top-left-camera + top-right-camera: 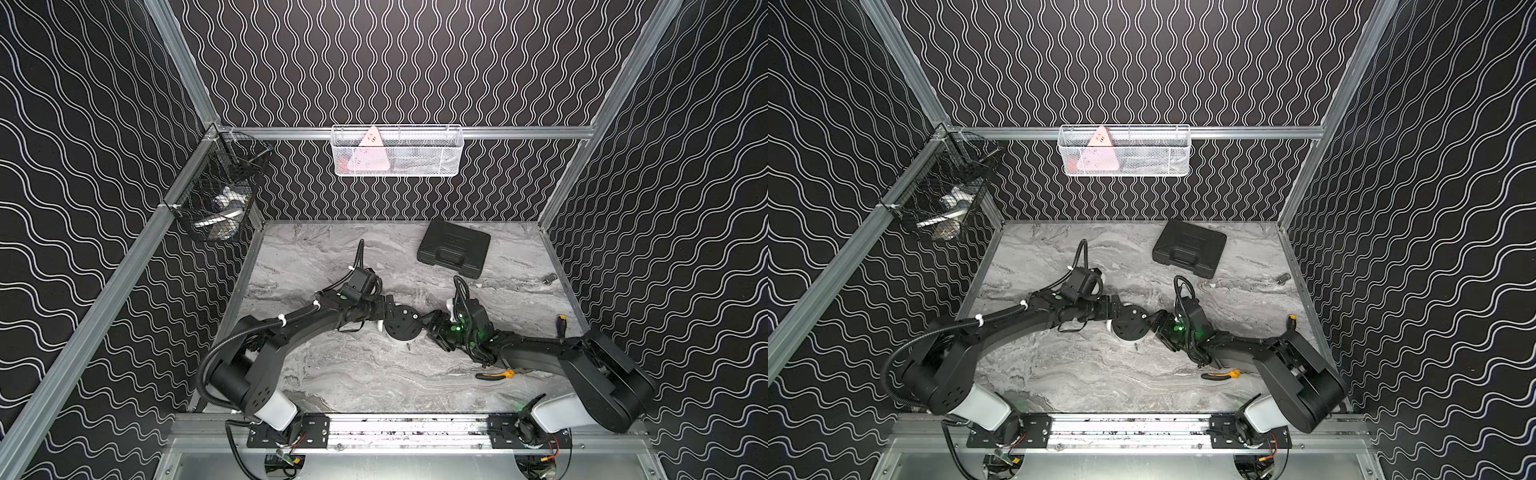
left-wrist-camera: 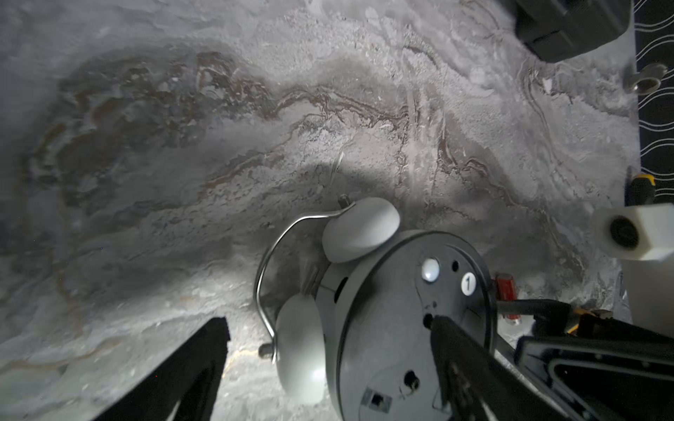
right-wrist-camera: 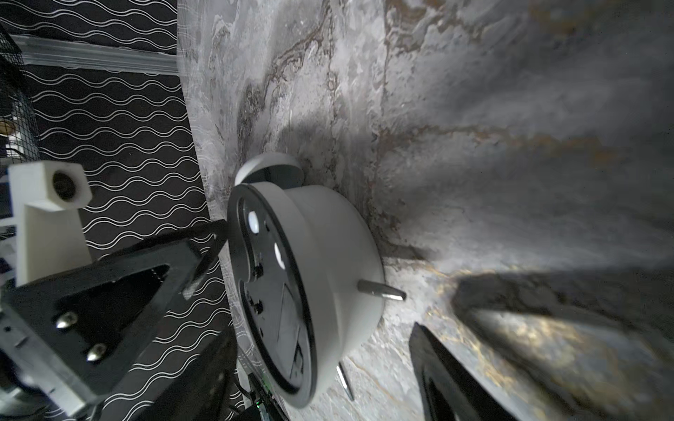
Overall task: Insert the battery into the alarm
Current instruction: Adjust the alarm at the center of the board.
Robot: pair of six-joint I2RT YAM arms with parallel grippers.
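Alarm [image 1: 402, 327] face-down in the middle of the table [image 1: 374, 382], black back panel [image 2: 401, 328] up, and both arms crowd in on it from either side. Left gripper [image 2: 326, 320] is spread wide and holds nothing. One finger [image 2: 463, 361] lies across the back panel, and its partner sits on the far side of the twin bells [image 2: 359, 229], clear of them. Right gripper [image 3: 319, 276] is also well open and empty, straddling the white body. One fingertip [image 3: 213, 233] is right at the panel's rim, and the other is down by the legs with a gap to the casing.

And the battery [image 2: 506, 291]? Only the left wrist view catches it: a red sliver on the table just beside the alarm's rim, on the right arm's side, partly crossed by a dark bar of the right gripper. Both top views lose it under that arm. Its length looks to run alongside the rim rather than pointing into it.

So the right gripper is clearly the nearer one, and I'd say the pick falls to it: jaws across the cell's short width, then a swing up onto the back panel. The risk, as I read it, is crowding, since the alarm sits hard against that approach.
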